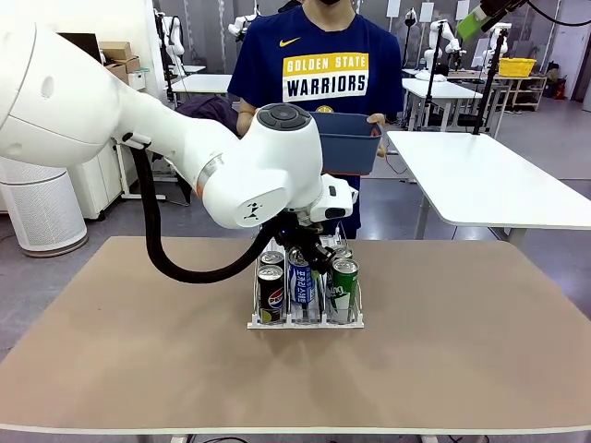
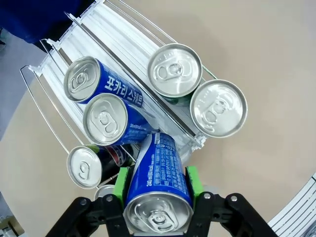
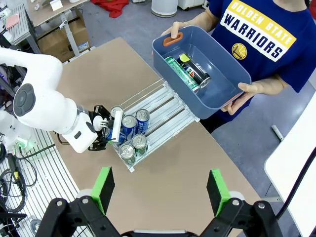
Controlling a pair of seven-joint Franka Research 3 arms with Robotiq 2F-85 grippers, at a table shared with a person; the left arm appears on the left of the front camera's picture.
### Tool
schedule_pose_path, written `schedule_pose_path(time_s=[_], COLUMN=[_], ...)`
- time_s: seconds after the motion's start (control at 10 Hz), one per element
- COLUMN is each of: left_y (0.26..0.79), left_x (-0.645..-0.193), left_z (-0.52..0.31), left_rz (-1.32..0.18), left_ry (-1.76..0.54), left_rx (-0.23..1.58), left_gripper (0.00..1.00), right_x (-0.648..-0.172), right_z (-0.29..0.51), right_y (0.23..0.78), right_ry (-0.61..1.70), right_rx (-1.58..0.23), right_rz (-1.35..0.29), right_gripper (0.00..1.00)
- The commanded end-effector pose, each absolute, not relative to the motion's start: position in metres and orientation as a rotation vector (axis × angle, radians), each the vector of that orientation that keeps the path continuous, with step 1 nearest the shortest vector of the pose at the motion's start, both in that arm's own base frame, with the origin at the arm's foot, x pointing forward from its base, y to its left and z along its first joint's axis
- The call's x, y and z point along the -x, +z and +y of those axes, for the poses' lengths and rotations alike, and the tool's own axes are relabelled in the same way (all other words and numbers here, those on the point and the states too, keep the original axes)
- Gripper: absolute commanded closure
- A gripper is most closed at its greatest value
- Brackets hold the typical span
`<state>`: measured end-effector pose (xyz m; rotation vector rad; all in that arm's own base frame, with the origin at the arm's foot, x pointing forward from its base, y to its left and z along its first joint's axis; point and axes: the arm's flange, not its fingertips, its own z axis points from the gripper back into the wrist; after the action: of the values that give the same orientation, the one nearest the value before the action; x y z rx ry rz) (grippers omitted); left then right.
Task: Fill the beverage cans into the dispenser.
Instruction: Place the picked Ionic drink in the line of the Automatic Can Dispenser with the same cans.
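With the left hand [image 2: 158, 183] clamped on a tilted blue-and-white can [image 2: 157, 165] at the near end of the dispenser [image 1: 305, 324], mid-way across the bench [image 1: 462, 351], and the right hand [image 3: 161, 187] gaping empty above, that can risked striking the neighbouring can [image 2: 105, 120] and toppling if released aslant.

The tan bench [image 1: 480, 360] stands on a grey floor [image 1: 120, 226] in a brightly lit workroom. Just beyond its far right corner is a white table [image 1: 489, 185], with a yellow crate [image 1: 516, 66] farther back. At the far left, a white ribbed cylindrical unit [image 1: 37, 208] stands near stacked cardboard boxes [image 1: 117, 57].
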<state>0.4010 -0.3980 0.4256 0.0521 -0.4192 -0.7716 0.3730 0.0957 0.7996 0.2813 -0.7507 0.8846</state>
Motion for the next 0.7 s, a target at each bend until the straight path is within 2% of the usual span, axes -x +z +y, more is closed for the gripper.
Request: schedule_pose_path(time_s=[0.0, 0.6], left_y=[0.425, 0.392], left_x=[-0.428, -0.439], left_z=[-0.401, -0.406], left_rz=[-0.469, -0.298], left_ry=[-0.744, -0.755], left_rx=[-0.079, 0.008], left_gripper=[0.43, 0.43], right_x=[-0.373, -0.373], right_z=[0.096, 0.096], right_y=[0.798, 0.798], right_ry=[0.884, 0.884], right_rx=[-0.282, -0.282], right_rz=[-0.748, -0.748], right_gripper=[0.0, 0.0])
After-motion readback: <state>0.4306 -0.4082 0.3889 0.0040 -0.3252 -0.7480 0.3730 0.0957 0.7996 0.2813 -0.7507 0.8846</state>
